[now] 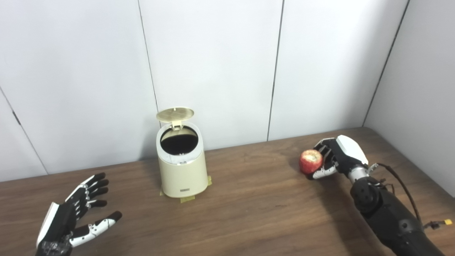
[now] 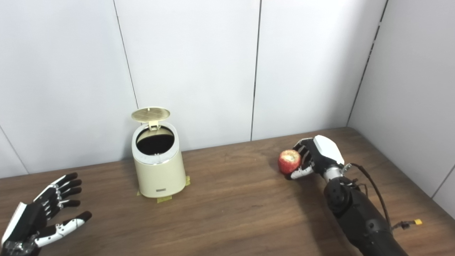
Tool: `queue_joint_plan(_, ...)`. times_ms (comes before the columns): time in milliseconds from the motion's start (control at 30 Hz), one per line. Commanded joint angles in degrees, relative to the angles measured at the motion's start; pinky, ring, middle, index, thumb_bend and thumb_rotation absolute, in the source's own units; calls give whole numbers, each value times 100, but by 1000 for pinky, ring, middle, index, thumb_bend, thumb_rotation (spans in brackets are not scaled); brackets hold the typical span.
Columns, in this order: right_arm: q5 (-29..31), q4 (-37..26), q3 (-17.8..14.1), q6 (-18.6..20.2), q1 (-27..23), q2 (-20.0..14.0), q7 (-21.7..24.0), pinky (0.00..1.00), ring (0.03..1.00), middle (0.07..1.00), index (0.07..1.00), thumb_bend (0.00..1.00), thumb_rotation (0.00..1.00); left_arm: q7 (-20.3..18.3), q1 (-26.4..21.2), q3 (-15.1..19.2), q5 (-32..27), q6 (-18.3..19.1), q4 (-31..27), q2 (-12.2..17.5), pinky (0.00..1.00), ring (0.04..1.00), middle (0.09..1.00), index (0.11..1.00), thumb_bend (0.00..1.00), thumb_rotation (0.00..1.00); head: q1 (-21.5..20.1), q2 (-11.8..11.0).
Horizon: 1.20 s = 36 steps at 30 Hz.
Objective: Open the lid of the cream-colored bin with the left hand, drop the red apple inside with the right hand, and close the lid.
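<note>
Two hands frame the job. Curled around the red apple [image 1: 310, 161], the right hand [image 1: 332, 157] sits low at the bench's [image 1: 249, 206] right end. The cream-colored bin [image 1: 182, 167] stands well apart to its left, upright, lid [image 1: 175, 114] tipped back, mouth open upward. Nearer the bin, the left hand [image 1: 76, 209] waits empty, fingers spread. Both views show much the same; neither settles whether the apple rests on the bench.

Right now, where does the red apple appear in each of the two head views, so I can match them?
Left eye view: the red apple is right of centre, held in the right hand.
Right eye view: it sits nearer the centre, same grasp, at mid-height.
Shared landmark: the cream-colored bin, lid standing open, is to the apple's left in both views.
</note>
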Motion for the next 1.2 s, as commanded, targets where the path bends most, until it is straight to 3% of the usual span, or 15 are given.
queue_joint_plan(0, -11, -56, -52, -165, -159, -48, -168, 393, 419, 448, 525, 524, 0, 38, -214, 16, 36, -289, -61, 63, 697, 811, 836, 881, 627, 30, 4, 0)
queue_joint_plan(267, 13, -114, -81, -166, -109, 31, -303, 370, 402, 441, 529, 523, 0, -1, -228, 13, -27, -400, -3, 70, 692, 808, 834, 877, 629, 35, 73, 12)
queue_joint_plan(367, 417, -244, -374, -217, -108, 176, -305, 358, 396, 433, 527, 523, 0, -10, -220, 8, -22, -408, -14, 78, 695, 810, 835, 875, 620, 17, 118, 26)
queue_joint_plan(533, 1419, -1019, -1158, 50, -150, 616, -79, 359, 403, 422, 511, 526, 0, -29, -239, 15, -72, -557, 141, 81, 730, 814, 842, 877, 618, 0, 152, 21)
queue_joint_plan(667, 1826, -1610, -1404, 211, -222, 799, 154, 421, 442, 447, 517, 523, 0, -27, -265, 4, -57, -610, 241, 82, 749, 817, 842, 876, 627, 0, 211, 8)
queue_joint_plan(767, 1910, -1920, -1382, 294, -282, 854, 300, 413, 434, 451, 513, 524, 0, -34, -274, -19, -28, -588, 272, 84, 751, 822, 848, 880, 627, 0, 251, -13)
queue_joint_plan(933, 1859, -2437, -1280, 878, -413, 992, 453, 386, 415, 443, 513, 524, 0, -25, -261, -44, -36, -577, 275, 44, 753, 827, 849, 877, 638, 7, 408, -46)
queue_joint_plan(1067, 1746, -2616, -1097, 983, -544, 1045, 588, 322, 361, 427, 522, 522, 0, 26, -238, -85, 64, -580, 268, 18, 759, 830, 850, 877, 649, 52, 577, -69)
queue_joint_plan(1167, 1746, -2727, -968, 1003, -646, 1091, 709, 355, 384, 428, 526, 522, 0, 64, -231, -110, 132, -568, 271, -11, 770, 828, 847, 876, 663, 91, 727, -90)
